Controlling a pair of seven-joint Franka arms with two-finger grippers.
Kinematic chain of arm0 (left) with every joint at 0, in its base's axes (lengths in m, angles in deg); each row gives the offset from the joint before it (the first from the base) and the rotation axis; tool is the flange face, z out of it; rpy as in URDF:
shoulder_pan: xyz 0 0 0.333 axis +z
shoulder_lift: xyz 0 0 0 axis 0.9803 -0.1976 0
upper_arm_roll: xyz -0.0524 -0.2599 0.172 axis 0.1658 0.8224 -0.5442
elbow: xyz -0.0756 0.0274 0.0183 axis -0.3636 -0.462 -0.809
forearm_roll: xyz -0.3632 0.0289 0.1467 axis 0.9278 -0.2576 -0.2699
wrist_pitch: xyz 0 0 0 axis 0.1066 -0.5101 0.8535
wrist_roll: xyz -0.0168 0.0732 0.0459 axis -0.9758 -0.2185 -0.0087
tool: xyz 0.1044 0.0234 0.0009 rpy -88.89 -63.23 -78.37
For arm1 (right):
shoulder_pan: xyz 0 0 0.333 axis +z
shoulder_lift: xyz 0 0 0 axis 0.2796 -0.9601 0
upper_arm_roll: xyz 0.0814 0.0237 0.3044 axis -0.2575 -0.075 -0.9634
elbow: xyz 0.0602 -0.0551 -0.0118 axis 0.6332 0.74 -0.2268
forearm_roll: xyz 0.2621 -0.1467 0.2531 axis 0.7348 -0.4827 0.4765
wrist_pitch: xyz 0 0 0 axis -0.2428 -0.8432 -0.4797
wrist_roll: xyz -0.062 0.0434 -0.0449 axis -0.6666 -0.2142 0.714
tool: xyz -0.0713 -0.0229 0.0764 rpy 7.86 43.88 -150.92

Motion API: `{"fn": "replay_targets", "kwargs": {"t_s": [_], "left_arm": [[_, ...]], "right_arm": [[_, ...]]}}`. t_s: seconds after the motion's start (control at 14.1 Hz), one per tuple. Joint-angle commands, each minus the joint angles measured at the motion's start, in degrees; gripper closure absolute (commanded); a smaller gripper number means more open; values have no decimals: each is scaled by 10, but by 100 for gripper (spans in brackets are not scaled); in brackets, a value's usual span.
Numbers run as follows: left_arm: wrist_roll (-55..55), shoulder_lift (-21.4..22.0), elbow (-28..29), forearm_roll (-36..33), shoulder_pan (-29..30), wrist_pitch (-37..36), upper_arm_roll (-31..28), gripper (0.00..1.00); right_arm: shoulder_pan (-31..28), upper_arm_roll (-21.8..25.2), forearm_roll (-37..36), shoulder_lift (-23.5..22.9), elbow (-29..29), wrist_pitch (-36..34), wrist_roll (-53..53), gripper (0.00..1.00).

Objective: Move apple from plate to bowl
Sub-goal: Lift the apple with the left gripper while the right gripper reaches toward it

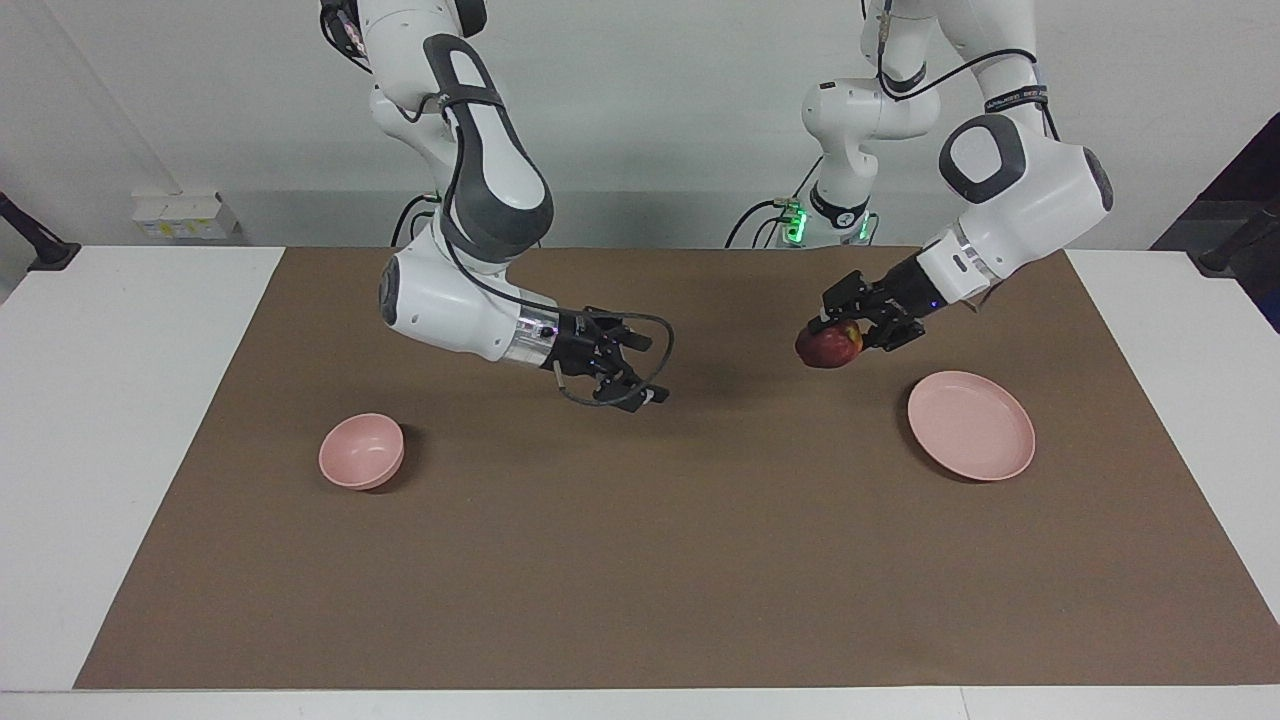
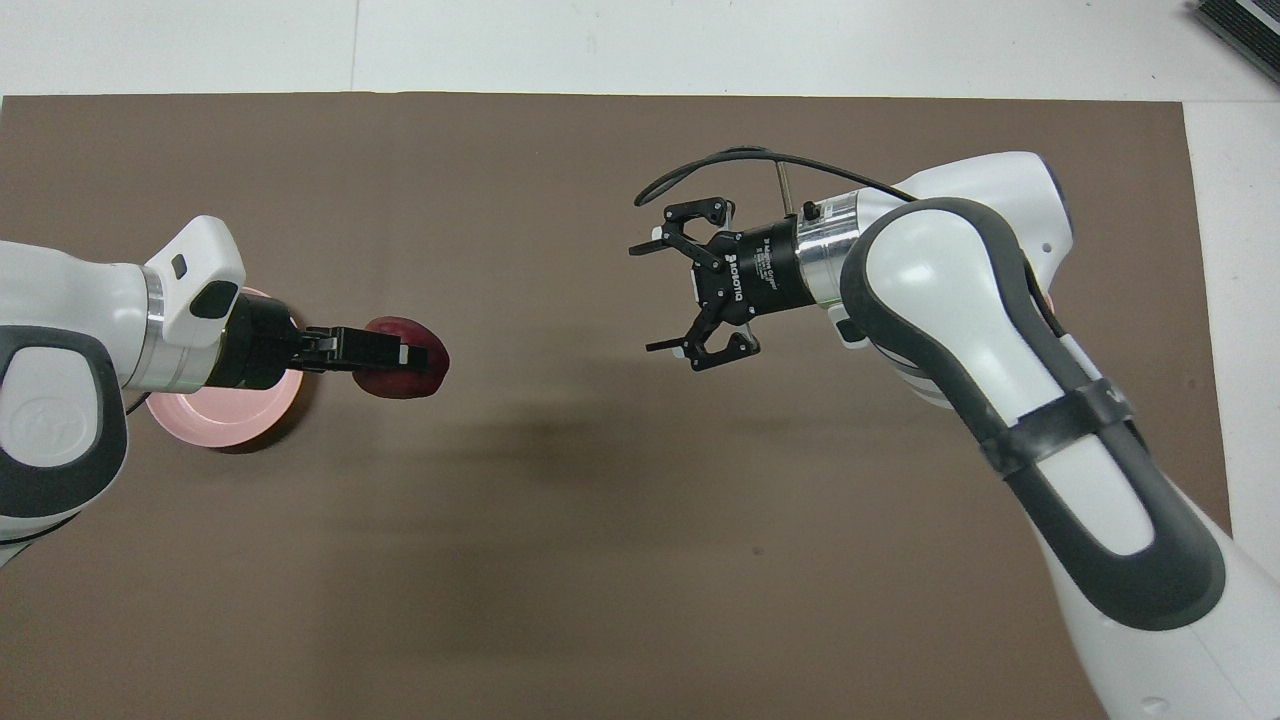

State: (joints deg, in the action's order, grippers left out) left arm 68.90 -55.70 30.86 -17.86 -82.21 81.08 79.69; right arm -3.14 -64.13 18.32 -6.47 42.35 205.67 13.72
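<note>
Facing view: apple (image 1: 828,345) held clamped in L gripper (image 1: 858,316), in air over mat betw. plate (image 1: 971,425) & R gripper (image 1: 628,375), which is spread wide, empty. Handover judged next; apple to be kept level, centred betw. R fingers, before release toward bowl (image 1: 361,451).

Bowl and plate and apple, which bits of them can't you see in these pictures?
- Bowl: in the overhead view the right arm covers nearly all of it.
- Plate: in the overhead view the left arm's wrist hides most of it; its lower part shows.
- Apple: held by the left gripper, whose jaws hide its top in both views.
- Right gripper: open, over bare mat.
</note>
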Motion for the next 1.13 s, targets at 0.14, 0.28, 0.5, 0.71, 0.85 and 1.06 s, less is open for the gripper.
{"fn": "replay_targets", "kwargs": {"t_s": [0.14, 0.28, 0.5, 0.71, 0.85, 1.06], "left_arm": [[9, 10, 5, 46, -4, 8, 17, 100], [20, 9, 5, 46, -8, 21, 19, 100], [25, 5, 4, 46, -16, 28, 21, 100], [29, 2, 4, 46, -24, 45, 21, 100], [40, 1, 2, 44, -25, 52, 21, 100], [53, -1, 2, 44, -37, 77, 22, 100]], "right_arm": [[33, -5, 132, 0, 35, 60, 11, 0], [49, -10, 157, 9, 44, 62, 6, 0], [67, -10, 220, 30, 79, 75, -28, 0], [105, -10, 238, 38, 93, 139, -36, 0], [114, -10, 237, 43, 102, 146, -48, 0], [116, -10, 237, 53, 119, 143, -81, 0]]}}
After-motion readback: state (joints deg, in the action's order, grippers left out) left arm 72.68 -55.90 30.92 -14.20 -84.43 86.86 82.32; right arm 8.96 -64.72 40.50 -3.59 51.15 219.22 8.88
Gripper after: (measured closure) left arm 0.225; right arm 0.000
